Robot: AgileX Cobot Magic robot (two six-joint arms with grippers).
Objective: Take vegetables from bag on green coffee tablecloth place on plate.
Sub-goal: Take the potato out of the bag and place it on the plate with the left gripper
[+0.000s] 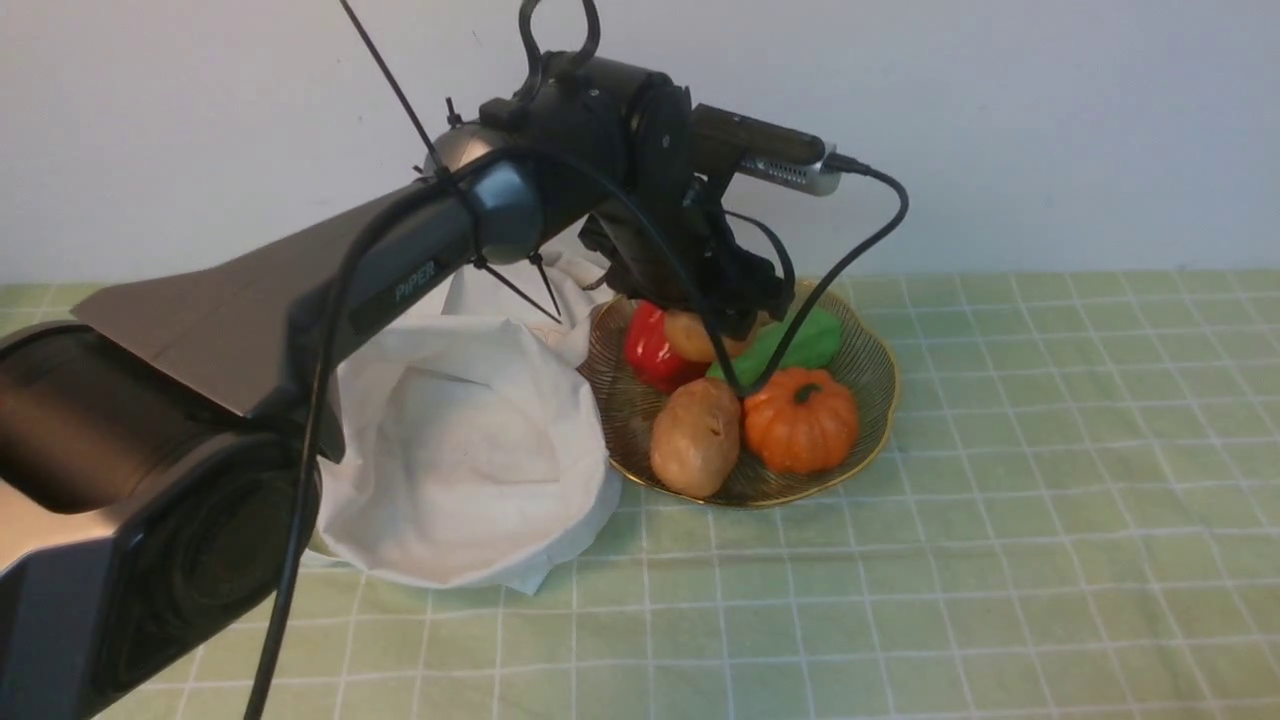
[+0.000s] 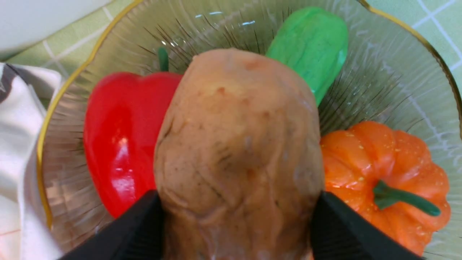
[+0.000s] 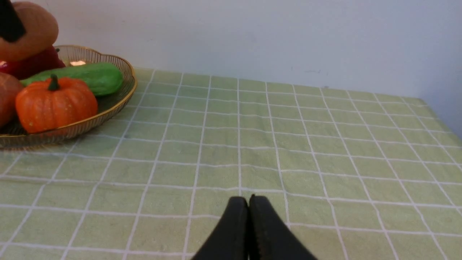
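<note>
1. The smooth, oval orange-brown potato (image 2: 238,144) is out of the large, soft white cloth bag (image 1: 470,450). It is now over the middle of the shallow, round, ribbed amber plate (image 1: 615,420), which has a wavy gold rim.
2. The left gripper (image 2: 236,196) reaches over the bag to the plate. Its two black fingers (image 2: 144,216) press against the potato's two sides, so it appears to be gripping the potato.
3. The potato is beside a glossy red bell pepper (image 2: 119,144). The pictures do not show whether it rests against the pepper or hangs just clear of it.
4. Four other vegetables already lie on the plate:
   - the red pepper
   - a long green cucumber (image 2: 310,47) toward the back
   - a ribbed orange pumpkin (image 2: 382,169)
   - a paler tan potato with a dark dimple (image 1: 697,437) at the front
5. The right gripper (image 3: 249,202) is well away from the plate, over the pale green tablecloth with thin white grid lines (image 1: 1000,550). Its fingers are pressed together and hold nothing.
6. By this view, the carry is finished. What is left is to let the potato go so that it settles among the others, then draw the arm back.
7. The bag lies slumped just beside the plate, touching its rim. Whether anything more is inside cannot be seen.
</note>
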